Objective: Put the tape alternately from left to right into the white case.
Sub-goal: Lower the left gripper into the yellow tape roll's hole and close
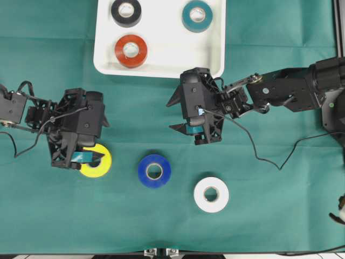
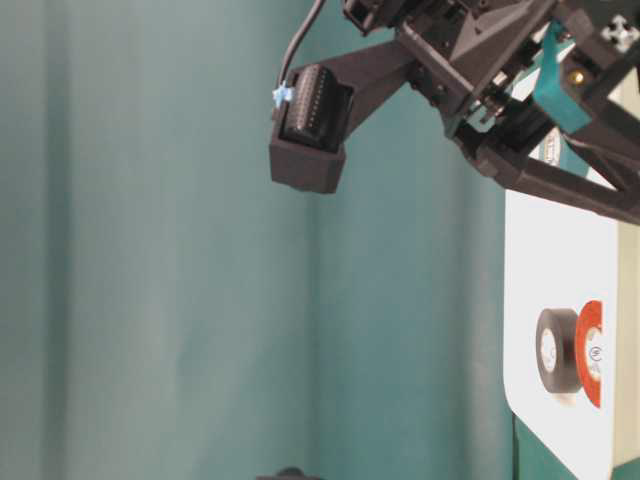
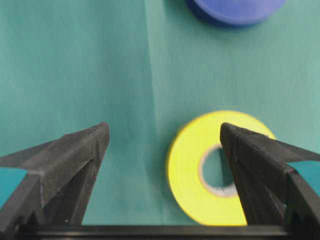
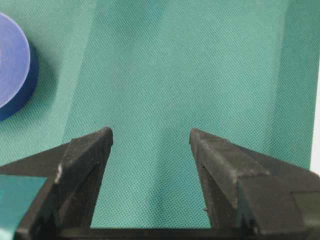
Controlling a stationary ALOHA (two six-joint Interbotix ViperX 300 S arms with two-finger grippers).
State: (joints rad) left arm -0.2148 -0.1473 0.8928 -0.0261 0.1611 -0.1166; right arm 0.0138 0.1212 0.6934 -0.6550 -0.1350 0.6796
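The white case [image 1: 161, 62] at the top holds the black [image 1: 126, 12], orange-red [image 1: 131, 50] and teal [image 1: 197, 15] tape rolls. The yellow roll [image 1: 97, 163], blue roll [image 1: 154, 171] and white roll [image 1: 211, 194] lie flat on the green cloth. My left gripper [image 1: 103, 140] is open low over the yellow roll [image 3: 200, 180]. Its right finger [image 3: 260, 165] covers part of the roll's hole, and the left finger stands over bare cloth. My right gripper [image 1: 172, 114] hangs open just below the case, with only cloth between its fingers [image 4: 150, 132].
A black cable [image 1: 259, 156] trails over the cloth from the right arm. The case's edge [image 4: 316, 125] shows at the right of the right wrist view and the blue roll [image 4: 12, 65] at its left. The table's front edge runs along the bottom.
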